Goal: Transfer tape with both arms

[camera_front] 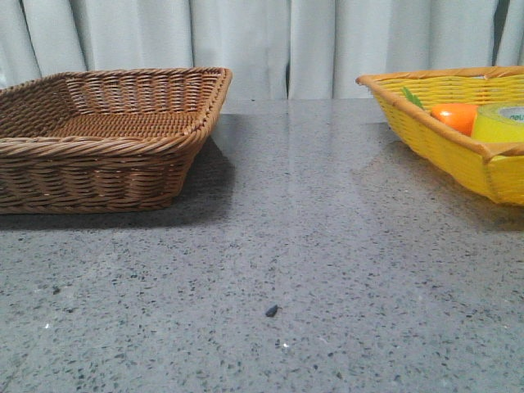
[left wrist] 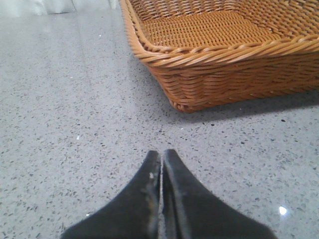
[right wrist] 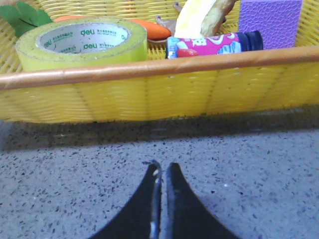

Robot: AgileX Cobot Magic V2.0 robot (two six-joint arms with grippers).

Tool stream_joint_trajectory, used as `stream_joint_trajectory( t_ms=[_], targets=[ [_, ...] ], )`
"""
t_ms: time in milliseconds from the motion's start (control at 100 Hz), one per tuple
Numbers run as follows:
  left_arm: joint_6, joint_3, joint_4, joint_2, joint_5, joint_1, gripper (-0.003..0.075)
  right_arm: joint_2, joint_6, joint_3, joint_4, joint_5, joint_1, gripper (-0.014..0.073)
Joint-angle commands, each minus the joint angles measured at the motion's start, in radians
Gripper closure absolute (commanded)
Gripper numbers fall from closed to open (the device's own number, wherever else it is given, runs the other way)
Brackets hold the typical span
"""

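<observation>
The tape [right wrist: 82,44], a wide yellow roll with a white core and green lettering, lies flat inside the yellow basket [right wrist: 149,94]; the front view shows the tape [camera_front: 501,123] at the far right. My right gripper [right wrist: 162,166] is shut and empty, low over the table just outside the basket's near wall. My left gripper [left wrist: 161,152] is shut and empty too, over bare table near a corner of the brown wicker basket [left wrist: 224,74]. Neither arm shows in the front view.
The brown wicker basket [camera_front: 106,135] stands empty at the left, the yellow basket [camera_front: 458,147] at the right. Beside the tape lie an orange carrot-like thing [right wrist: 149,29], a pink bottle [right wrist: 214,44], a purple block [right wrist: 269,22] and green leaves [right wrist: 22,15]. A small dark speck [camera_front: 271,310] sits on the table.
</observation>
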Motion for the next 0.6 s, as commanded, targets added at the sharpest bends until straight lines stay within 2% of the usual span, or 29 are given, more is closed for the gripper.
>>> stream_joint_trajectory(
  t_ms=[0,170,590],
  targets=[
    [-0.008,0.011,-0.008,-0.029,-0.088,0.002,0.0741,-0.022,-0.006,0.022,-0.002,-0.038,-0.007,0.0668],
    [-0.008,0.011,-0.017,-0.029,-0.098,0.002,0.0741,-0.022,-0.006,0.022,-0.002,-0.132,-0.007,0.0668],
    [-0.010,0.011,-0.027,-0.029,-0.185,0.002,0.0741,-0.022,-0.006,0.022,-0.002,-0.170,-0.007,0.0668]
  ],
)
